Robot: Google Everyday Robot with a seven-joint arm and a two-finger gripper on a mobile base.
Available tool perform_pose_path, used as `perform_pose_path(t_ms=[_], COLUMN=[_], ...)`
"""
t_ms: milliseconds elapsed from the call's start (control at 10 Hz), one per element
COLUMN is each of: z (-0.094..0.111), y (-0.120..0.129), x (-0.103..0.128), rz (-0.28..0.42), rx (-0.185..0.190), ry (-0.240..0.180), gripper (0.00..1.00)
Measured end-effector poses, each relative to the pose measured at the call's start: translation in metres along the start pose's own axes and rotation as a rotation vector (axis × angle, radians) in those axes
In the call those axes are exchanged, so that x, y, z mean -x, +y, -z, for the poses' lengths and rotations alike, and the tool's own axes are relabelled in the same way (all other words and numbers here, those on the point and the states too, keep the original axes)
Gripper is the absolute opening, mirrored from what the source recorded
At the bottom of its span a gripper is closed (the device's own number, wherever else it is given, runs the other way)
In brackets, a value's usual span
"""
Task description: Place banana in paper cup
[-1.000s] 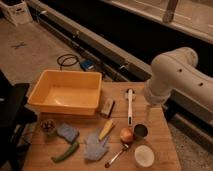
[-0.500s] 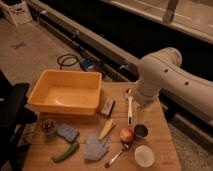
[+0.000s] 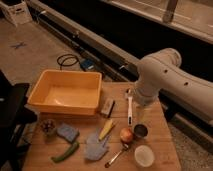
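The banana [image 3: 106, 129] is small and yellow and lies on the wooden table just in front of the yellow bin. The white paper cup [image 3: 144, 155] stands upright near the table's front right corner. My gripper [image 3: 140, 115] hangs below the white arm [image 3: 160, 80], over the right part of the table. It is above the dark metal cup, to the right of the banana and behind the paper cup. It touches neither the banana nor the paper cup.
A yellow bin [image 3: 67, 92] stands at the back left. Near the banana are a brown block [image 3: 107, 107], a white utensil [image 3: 130, 107], an apple [image 3: 127, 134], a dark metal cup [image 3: 141, 131], a spoon [image 3: 117, 155], a grey-blue cloth [image 3: 96, 145], a blue sponge [image 3: 67, 132] and a green pepper [image 3: 65, 152].
The arm has swung left from the table's right side, and the gripper is now over the table's right part. The objects on the table have not moved.
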Motion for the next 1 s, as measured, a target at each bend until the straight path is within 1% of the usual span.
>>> perform_pose_path(t_ms=[200,300,400,600,700,1000], z=[-0.012,-0.022,-0.038,-0.06,-0.071,-0.098], y=[-0.009,-0.015,-0.02,-0.024,-0.025,-0.029], x=[0.025,0.043,0.06,0.071,0.078,0.089], rz=[0.038,0.064,0.094,0.124,0.144,0.177], rx=[0.003,0.008,0.02,0.036,0.05,0.084], ry=[-0.009,-0.016,-0.036,-0.074,-0.106,-0.164], gripper=[0.78,0.78,0.78,0.78,0.78,0.78])
